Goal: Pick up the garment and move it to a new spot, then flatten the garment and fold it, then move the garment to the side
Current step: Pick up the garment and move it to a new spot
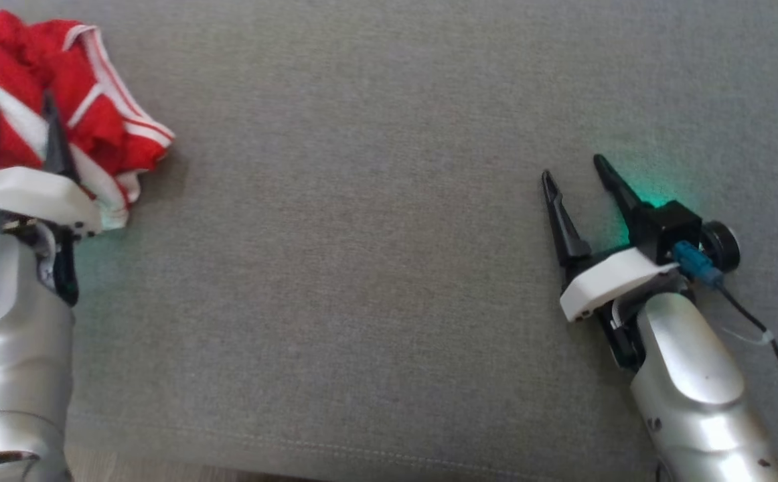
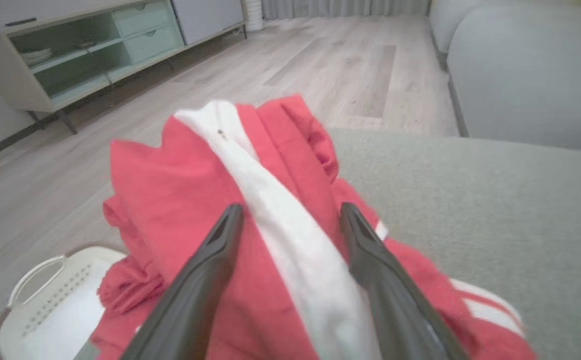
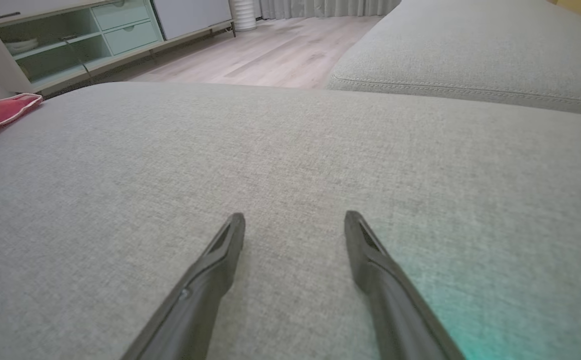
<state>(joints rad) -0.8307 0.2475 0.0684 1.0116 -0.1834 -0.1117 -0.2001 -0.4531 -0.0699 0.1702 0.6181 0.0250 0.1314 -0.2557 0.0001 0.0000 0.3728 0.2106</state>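
Head view, garment [image 1: 104,127] upper left under spread left claw [image 1: 19,107], right claw [image 1: 574,167] spread, centre open

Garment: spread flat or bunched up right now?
Bunched up. The garment sits in a crumpled heap of overlapping folds at the edge of the grey cushion; the left gripper, open, points at its white stripe.

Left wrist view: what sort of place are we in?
Probably a home living room: a grey fabric sofa seat serves as the work surface, a low sideboard with drawers stands along the wall, and the floor is pale wood plank.
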